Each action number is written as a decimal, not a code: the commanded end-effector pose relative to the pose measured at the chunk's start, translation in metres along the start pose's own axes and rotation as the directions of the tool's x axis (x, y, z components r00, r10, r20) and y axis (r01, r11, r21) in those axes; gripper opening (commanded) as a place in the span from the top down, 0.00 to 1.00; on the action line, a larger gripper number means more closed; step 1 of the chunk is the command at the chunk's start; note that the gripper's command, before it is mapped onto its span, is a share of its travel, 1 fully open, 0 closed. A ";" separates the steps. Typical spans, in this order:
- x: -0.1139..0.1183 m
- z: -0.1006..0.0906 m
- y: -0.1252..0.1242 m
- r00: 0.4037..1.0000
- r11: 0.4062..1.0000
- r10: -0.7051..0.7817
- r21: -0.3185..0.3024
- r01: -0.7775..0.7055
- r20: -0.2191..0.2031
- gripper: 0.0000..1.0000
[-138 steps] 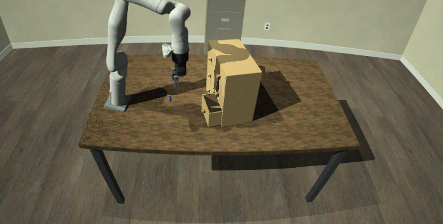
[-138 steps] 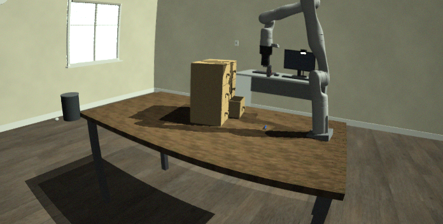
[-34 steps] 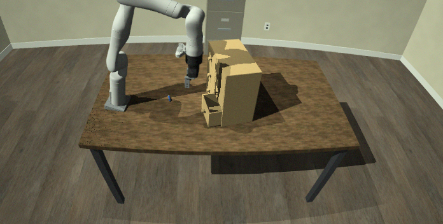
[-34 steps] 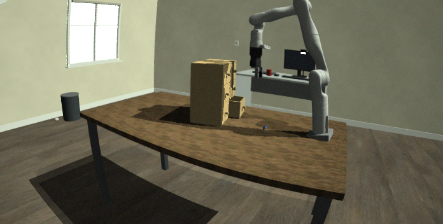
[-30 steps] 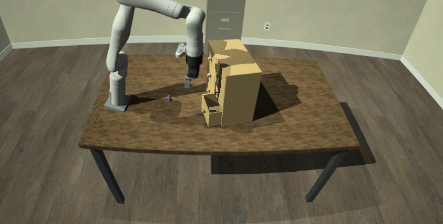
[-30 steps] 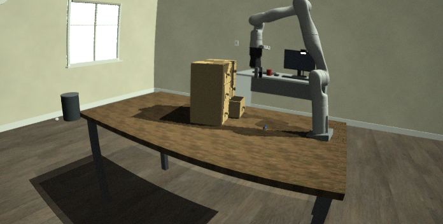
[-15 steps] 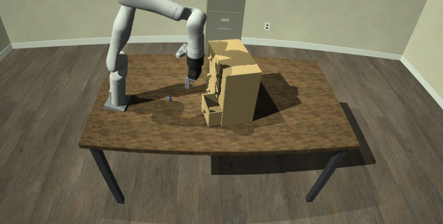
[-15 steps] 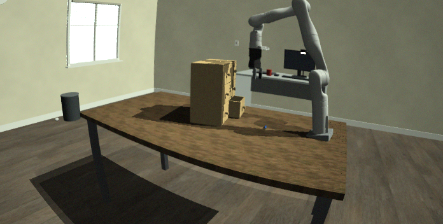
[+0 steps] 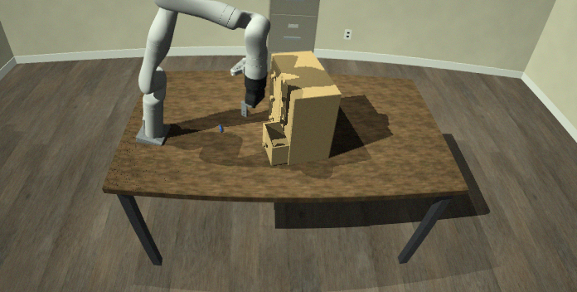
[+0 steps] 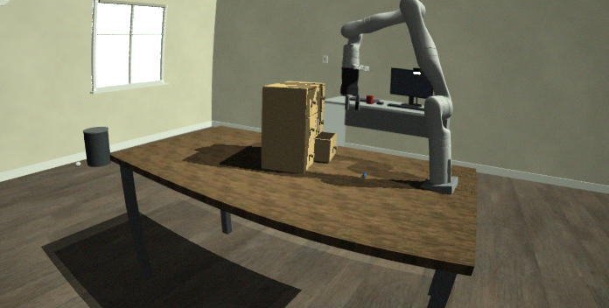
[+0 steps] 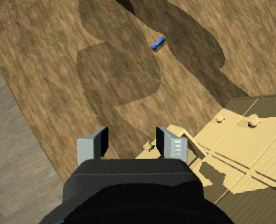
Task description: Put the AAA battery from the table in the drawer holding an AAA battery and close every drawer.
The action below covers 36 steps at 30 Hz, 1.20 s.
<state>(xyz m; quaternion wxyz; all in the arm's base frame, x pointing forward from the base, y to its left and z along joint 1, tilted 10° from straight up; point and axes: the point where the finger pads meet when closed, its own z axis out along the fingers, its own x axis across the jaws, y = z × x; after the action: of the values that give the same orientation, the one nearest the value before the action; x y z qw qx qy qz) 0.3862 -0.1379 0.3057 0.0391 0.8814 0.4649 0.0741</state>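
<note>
The blue AAA battery point(image 9: 220, 128) point(image 10: 365, 175) point(image 11: 158, 43) lies on the table between the arm's base and the chest. My gripper point(image 10: 353, 104) point(image 11: 132, 137) is open and empty, pointing down. It hangs well above the table in front of the chest, away from the battery. The wooden chest point(image 9: 315, 128) point(image 10: 284, 127) stands upright. One bottom drawer point(image 9: 280, 156) point(image 10: 323, 149), at the end nearer the top camera, is pulled far out. Its inside is shadowed, and I cannot tell what lies in it. The other drawers look pushed in, as far as they show.
The chest's knobbed front faces the arm's base point(image 9: 152, 138) point(image 10: 442, 185). In the wrist view the chest's front and top lie just right of the fingers. A desk with a monitor point(image 10: 407, 83) and a filing cabinet point(image 9: 295, 8) stand off the table point(image 9: 199, 178) point(image 10: 385, 214).
</note>
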 end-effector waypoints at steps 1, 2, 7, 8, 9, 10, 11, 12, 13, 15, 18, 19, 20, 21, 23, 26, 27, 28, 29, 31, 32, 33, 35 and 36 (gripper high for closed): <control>0.001 0.002 0.001 0.999 0.999 0.032 0.002 -0.032 -0.002 0.00; 0.002 0.002 0.001 0.999 0.999 0.049 0.003 -0.049 -0.003 0.00; 0.003 0.004 0.003 0.995 0.995 0.101 0.004 -0.101 -0.005 0.00; 0.003 0.005 0.003 0.993 0.993 0.119 0.005 -0.119 -0.006 0.00; 0.004 0.005 0.004 0.991 0.991 0.137 0.005 -0.137 -0.007 0.00; 0.004 0.006 0.004 0.988 0.988 0.155 0.006 -0.155 -0.008 0.00; 0.004 0.006 0.004 0.985 0.985 0.173 0.007 -0.173 -0.008 0.00; 0.005 0.007 0.005 0.982 0.982 0.191 0.007 -0.191 -0.009 0.00; 0.005 0.008 0.005 0.978 0.978 0.209 0.008 -0.209 -0.010 0.00; 0.006 0.009 0.006 0.969 0.969 0.245 0.009 -0.245 -0.011 0.00; 0.007 0.011 0.008 0.954 0.954 0.300 0.011 -0.300 -0.014 0.00; 0.008 0.011 0.008 0.948 0.948 0.318 0.012 -0.318 -0.014 0.00; 0.008 0.011 0.008 0.948 0.948 0.318 0.012 -0.318 -0.014 0.00; 0.008 0.011 0.008 0.948 0.948 0.318 0.012 -0.318 -0.014 0.00; 0.008 0.012 0.009 0.935 0.935 0.354 0.014 -0.354 -0.016 0.00; 0.010 0.014 0.011 0.913 0.913 0.408 0.016 -0.408 -0.018 0.00; 0.010 0.015 0.011 0.904 0.905 0.426 0.017 -0.426 -0.018 0.00; 0.011 0.016 0.012 0.896 0.896 0.444 0.018 -0.444 -0.019 0.00; 0.011 0.016 0.012 0.887 0.887 0.462 0.019 -0.461 -0.020 0.00; 0.012 0.018 0.013 0.868 0.868 0.497 0.020 -0.496 -0.021 0.00; 0.012 0.018 0.013 0.858 0.858 0.514 0.021 -0.513 -0.021 0.00; 0.013 0.019 0.014 0.847 0.848 0.531 0.022 -0.530 -0.022 0.00; 0.014 0.020 0.015 0.825 0.826 0.564 0.024 -0.564 -0.023 0.00; 0.014 0.021 0.015 0.814 0.814 0.581 0.025 -0.580 -0.024 0.00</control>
<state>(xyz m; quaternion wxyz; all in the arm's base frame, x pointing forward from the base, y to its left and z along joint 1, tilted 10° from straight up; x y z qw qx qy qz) 0.4091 -0.1359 0.2896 0.0016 0.9787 0.1836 0.0919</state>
